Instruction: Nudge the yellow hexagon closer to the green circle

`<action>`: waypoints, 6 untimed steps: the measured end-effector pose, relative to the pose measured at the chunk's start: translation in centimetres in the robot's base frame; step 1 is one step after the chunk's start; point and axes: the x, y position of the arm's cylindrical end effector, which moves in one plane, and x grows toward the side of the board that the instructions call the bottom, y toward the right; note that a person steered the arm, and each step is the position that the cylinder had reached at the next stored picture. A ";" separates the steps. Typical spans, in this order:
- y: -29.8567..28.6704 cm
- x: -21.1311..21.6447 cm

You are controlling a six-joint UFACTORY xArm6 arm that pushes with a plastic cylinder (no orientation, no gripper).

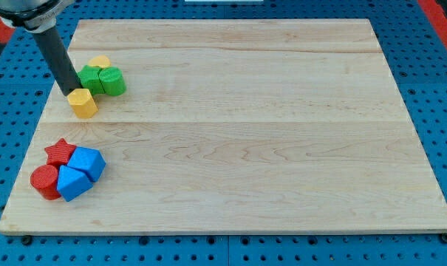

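The yellow hexagon [83,103] lies near the board's left edge, toward the view's top. Just above and right of it sits the green circle [113,81], touching a second green block [90,78]. Another yellow block [100,62] peeks out behind the green ones. My tip [69,94] is at the lower end of the dark rod, touching or almost touching the yellow hexagon's upper left side. A small gap separates the hexagon from the green blocks.
At the view's bottom left are a red star [59,152], a red round block [44,181] and two blue blocks [88,162] [73,182], packed together. The wooden board [253,148] lies on a blue pegboard surface.
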 end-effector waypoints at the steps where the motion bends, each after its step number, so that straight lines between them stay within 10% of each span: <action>1: -2.6 1.8; 6: 1.6 4.0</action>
